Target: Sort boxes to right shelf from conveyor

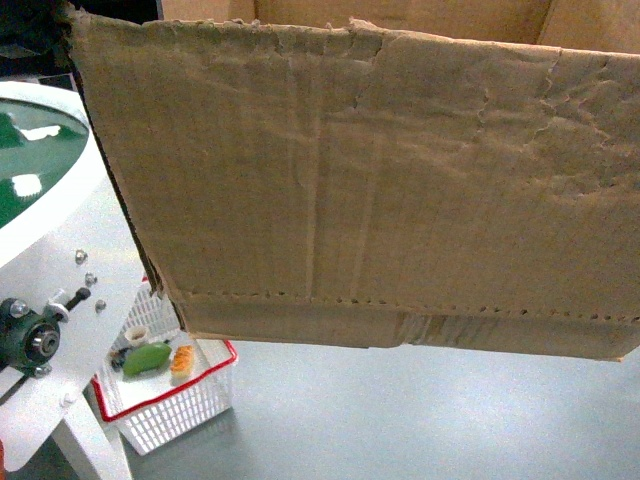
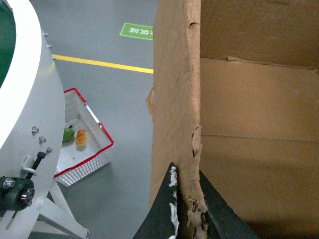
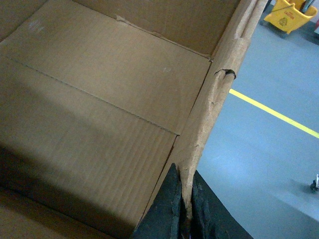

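Observation:
A large brown cardboard box (image 1: 380, 190) fills most of the head view, lifted clear of the floor, with a perforated line and tape near its base. My left gripper (image 2: 187, 199) is shut on the box's torn left wall (image 2: 177, 99), one finger outside and one inside. My right gripper (image 3: 185, 199) is shut on the ragged right wall (image 3: 219, 94) the same way. The box's inside (image 3: 99, 99) looks empty. The conveyor's green belt (image 1: 25, 160) and white rim (image 1: 70, 230) lie at the left. The shelf is out of view.
A white basket with a red rim (image 1: 170, 385) holding a green item and an orange one stands on the grey floor below the conveyor. Yellow floor lines (image 2: 99, 63) (image 3: 274, 114) run past. A yellow mop bucket (image 3: 289, 15) stands far right.

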{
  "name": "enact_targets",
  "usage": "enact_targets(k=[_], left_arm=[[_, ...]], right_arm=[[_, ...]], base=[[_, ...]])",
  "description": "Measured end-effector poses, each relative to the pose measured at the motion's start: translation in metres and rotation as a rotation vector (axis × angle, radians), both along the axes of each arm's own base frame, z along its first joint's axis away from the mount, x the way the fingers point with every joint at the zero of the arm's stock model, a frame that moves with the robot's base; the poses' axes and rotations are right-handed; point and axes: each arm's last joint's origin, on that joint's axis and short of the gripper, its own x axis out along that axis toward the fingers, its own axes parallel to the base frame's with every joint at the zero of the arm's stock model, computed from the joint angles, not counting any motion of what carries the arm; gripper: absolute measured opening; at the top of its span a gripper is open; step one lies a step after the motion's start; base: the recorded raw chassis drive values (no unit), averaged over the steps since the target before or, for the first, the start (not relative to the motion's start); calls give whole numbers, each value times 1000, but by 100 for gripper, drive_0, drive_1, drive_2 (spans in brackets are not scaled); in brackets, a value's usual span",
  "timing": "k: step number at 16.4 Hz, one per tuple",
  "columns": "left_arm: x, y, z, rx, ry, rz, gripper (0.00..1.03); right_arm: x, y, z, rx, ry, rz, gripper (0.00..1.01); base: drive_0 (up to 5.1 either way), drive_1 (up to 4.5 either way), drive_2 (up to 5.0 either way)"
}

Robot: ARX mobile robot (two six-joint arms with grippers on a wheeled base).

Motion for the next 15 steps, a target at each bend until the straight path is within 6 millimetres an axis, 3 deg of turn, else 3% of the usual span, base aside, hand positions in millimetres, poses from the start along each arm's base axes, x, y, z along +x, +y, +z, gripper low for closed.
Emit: enact_targets(k=[15], left_arm=[[0,0,0,-1,0,-1,3]], right_arm=[[0,0,0,0,0,1,2]], base=[[0,0,0]])
